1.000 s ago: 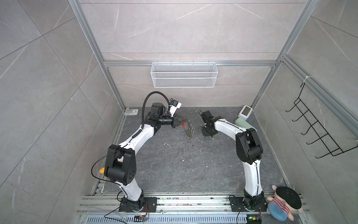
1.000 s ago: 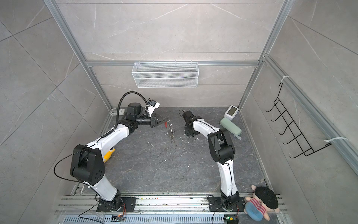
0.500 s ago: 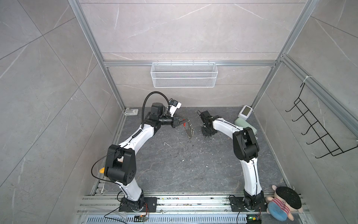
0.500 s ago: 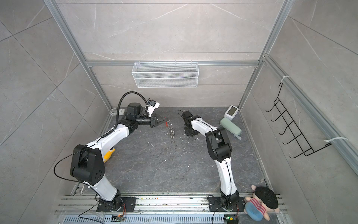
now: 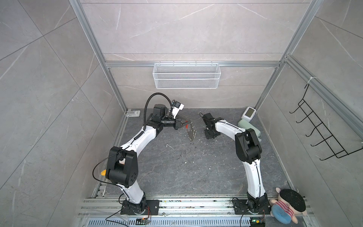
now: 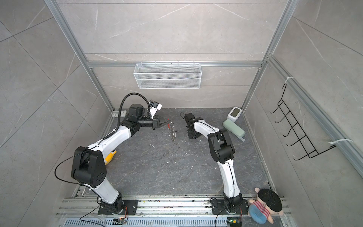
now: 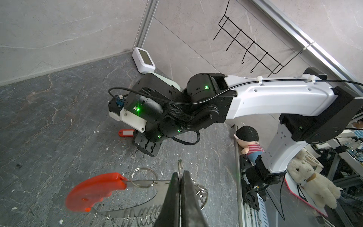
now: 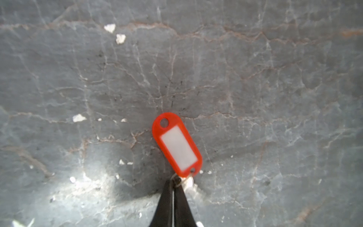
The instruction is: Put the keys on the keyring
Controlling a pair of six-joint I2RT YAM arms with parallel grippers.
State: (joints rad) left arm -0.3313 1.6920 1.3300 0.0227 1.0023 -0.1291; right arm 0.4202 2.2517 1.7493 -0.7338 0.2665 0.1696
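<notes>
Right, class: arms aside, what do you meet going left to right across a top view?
Yellow object → small grey plate → keyring → pale green case → plush doll.

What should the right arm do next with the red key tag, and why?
Probably lift it slightly: the right gripper looks shut on the ring of the key tag, which lies flat on the floor, and the left gripper holds the keyring aloft.
</notes>
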